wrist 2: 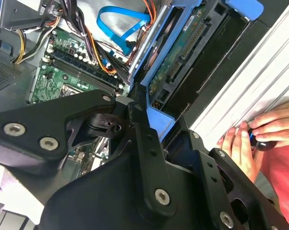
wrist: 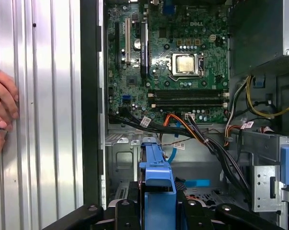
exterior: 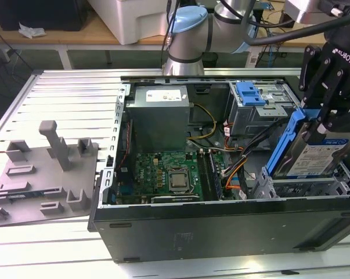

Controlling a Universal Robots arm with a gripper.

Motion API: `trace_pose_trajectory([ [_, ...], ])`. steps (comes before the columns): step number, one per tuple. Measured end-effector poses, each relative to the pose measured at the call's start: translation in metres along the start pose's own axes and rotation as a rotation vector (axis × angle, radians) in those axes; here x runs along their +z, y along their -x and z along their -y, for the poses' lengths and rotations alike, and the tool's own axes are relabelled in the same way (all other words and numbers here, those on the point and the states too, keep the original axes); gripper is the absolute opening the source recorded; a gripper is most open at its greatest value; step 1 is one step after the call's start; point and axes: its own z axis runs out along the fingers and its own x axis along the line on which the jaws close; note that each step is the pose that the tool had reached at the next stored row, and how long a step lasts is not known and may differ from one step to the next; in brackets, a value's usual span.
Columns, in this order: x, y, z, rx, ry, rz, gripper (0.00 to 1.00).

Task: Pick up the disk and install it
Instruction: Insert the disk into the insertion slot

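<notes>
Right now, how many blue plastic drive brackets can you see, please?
2: the carrier bracket around the disk in the end effector, a second bracket atop the grey cage; others may be hidden.

White lettering marks the end effector (exterior: 324,119) housing; printed labels lie on the disk (exterior: 321,154) in its grip and on the power supply (exterior: 160,119).
</notes>
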Motion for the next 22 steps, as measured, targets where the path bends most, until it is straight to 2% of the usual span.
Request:
trace_pose_trajectory([
  [7, 0.0062, 0.0001, 0.0003, 0.000, 0.0001, 0.0000, 0.36],
  [22, 0.0146, 0.0002, 0.0005, 0.000, 0.0000, 0.0000, 0.36],
])
